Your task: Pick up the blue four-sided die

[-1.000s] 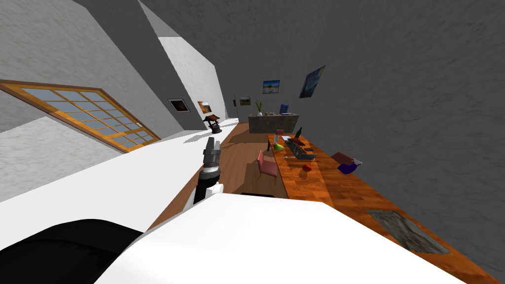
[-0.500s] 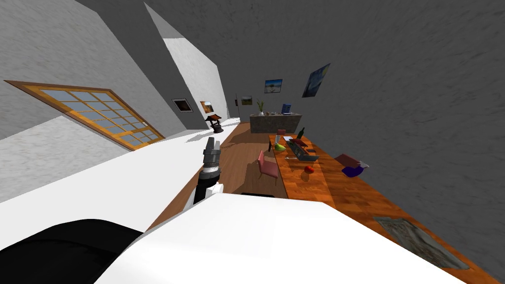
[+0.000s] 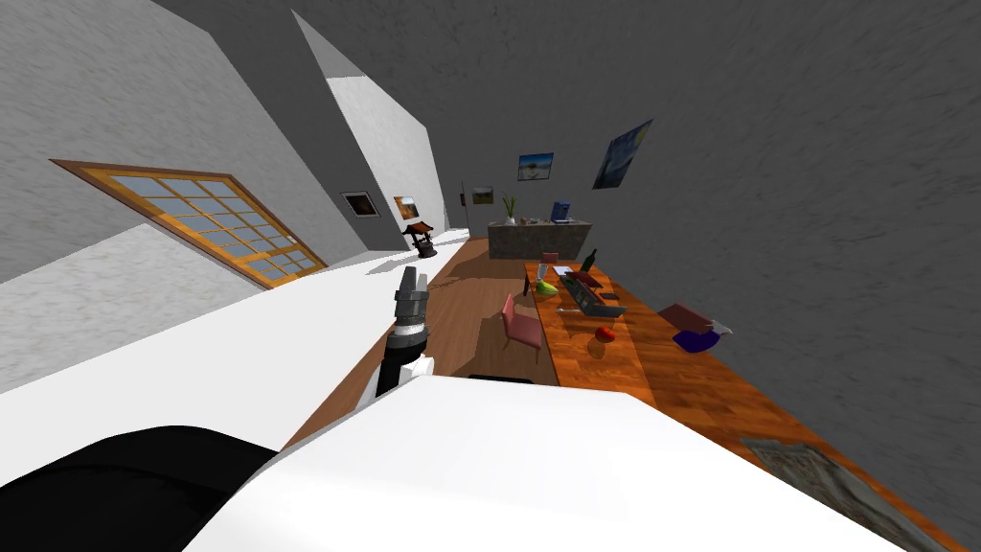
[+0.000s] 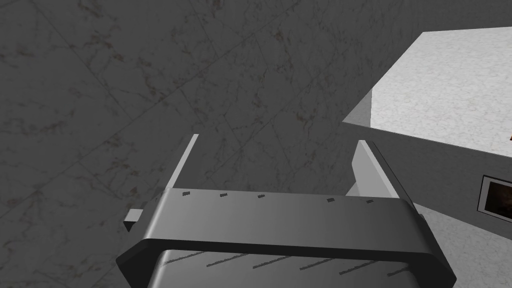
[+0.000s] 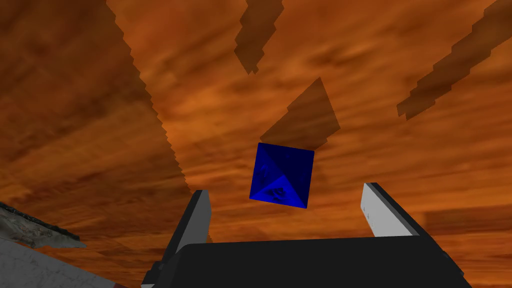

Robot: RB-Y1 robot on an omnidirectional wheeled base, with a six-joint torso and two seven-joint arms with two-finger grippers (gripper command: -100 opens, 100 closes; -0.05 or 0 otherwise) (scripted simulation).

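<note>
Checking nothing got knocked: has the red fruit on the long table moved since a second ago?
No. The red fruit lies as before, just nearer than the laptop on the table; the whole head view shifted, so I moved.

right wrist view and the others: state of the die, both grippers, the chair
blue die, lying on the orange-brown surface, not gripped
right gripper, fingers open, empty, die just ahead between them
left gripper, fingers open, empty
pink chair, upright beside the long table
</note>
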